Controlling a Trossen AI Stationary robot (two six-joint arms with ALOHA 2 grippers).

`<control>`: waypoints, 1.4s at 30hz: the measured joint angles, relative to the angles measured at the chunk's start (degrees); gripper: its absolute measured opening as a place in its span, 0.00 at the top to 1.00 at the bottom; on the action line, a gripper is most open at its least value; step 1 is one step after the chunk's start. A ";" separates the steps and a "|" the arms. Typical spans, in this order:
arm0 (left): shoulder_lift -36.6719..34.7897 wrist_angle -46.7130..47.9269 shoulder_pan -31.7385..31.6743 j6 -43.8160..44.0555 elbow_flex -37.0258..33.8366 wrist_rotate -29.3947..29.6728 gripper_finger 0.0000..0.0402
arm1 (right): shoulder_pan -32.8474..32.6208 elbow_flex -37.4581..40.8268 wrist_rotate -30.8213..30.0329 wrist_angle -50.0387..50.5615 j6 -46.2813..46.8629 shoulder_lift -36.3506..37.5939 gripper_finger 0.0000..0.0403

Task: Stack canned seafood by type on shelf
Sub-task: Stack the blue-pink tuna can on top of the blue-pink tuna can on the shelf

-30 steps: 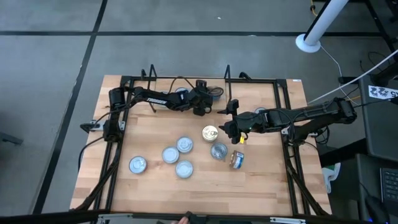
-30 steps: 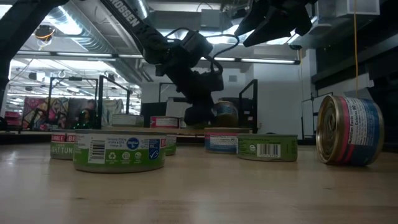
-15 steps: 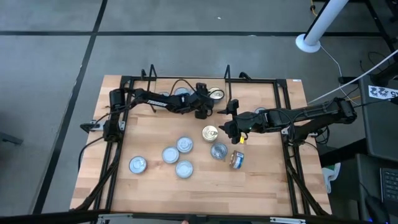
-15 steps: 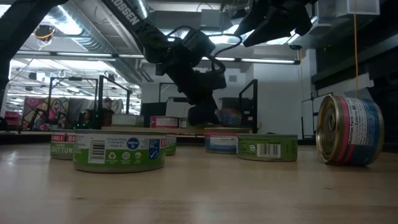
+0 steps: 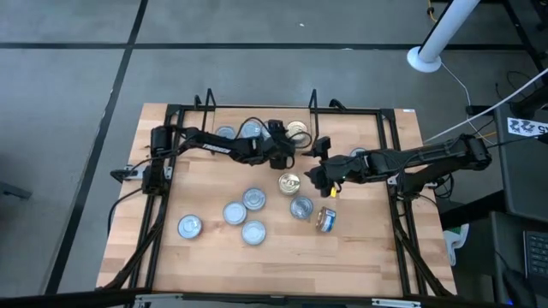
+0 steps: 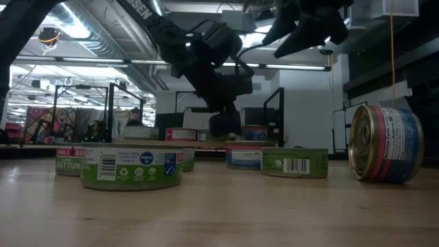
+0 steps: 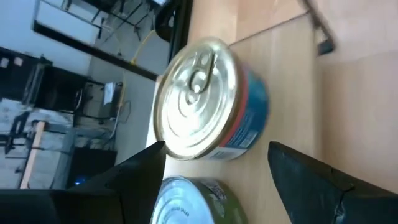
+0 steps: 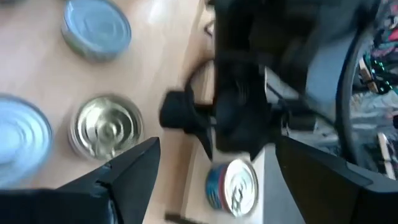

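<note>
The shelf (image 5: 313, 99) with thin black wire uprights stands at the table's far side. On it stand four tins, among them a red-and-blue tin (image 5: 297, 131) with a pale lid. My left gripper (image 5: 284, 156) is open just in front of that tin (image 7: 211, 102), its fingers apart from it on either side. A green-labelled tin (image 7: 186, 199) lies close below them. My right gripper (image 5: 317, 168) hangs open above the table's middle, near a gold-lidded tin (image 5: 289, 182). Several more tins (image 5: 244, 214) stand flat on the wood.
One tin (image 5: 326, 220) lies on its side right of the loose group, large in the low view (image 6: 384, 143). Black frame rails (image 5: 163, 214) run along the table's left and right sides. Bare wood lies along the near edge.
My left gripper has drawn back from the shelf toward the table's near edge and slightly right, rolling a little. The red-and-blue tin it covered now stands uncovered on the shelf.
</note>
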State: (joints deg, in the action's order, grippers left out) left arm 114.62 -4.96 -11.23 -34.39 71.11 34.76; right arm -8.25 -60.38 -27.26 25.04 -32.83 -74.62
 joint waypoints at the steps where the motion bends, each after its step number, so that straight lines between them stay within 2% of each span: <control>1: -0.13 -0.21 0.54 0.02 0.00 0.06 0.30 | 0.02 0.00 -0.58 0.93 -0.01 0.15 0.20; 8: -3.63 2.33 3.56 4.50 0.00 0.24 0.30 | 0.02 0.00 -1.74 5.76 0.01 3.97 0.20; 12: -7.72 4.94 5.38 13.34 0.02 0.26 0.30 | 1.42 0.00 -2.01 9.99 1.38 8.34 0.20; 16: -11.84 7.95 7.16 26.98 0.09 0.25 0.30 | 5.31 -0.02 -1.02 15.19 6.35 13.32 0.20; 18: -13.34 9.53 7.97 35.11 0.11 0.26 0.30 | 7.90 0.16 2.35 16.44 8.99 15.07 0.20; 23: -14.31 10.38 10.00 50.92 0.11 0.22 0.30 | 14.33 4.19 17.37 14.23 10.57 18.60 0.20; 26: -14.29 10.83 11.08 56.06 0.11 0.11 0.30 | 17.00 7.62 24.22 13.21 10.58 18.86 0.20; 32: -14.25 12.66 12.76 62.84 0.09 -0.42 0.30 | 17.61 15.68 32.57 3.49 11.93 17.79 0.20; 36: -14.25 18.65 11.89 75.23 0.09 -6.42 0.30 | 17.62 19.70 39.15 -2.99 12.01 16.55 0.20; 42: -13.87 27.09 10.34 91.51 -0.61 -16.97 0.30 | 17.59 21.72 41.43 -8.04 12.00 13.24 0.20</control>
State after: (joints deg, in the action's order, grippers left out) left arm 100.76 22.14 -0.89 57.12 70.50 17.79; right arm 9.34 -38.66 14.16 17.00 -20.84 -61.39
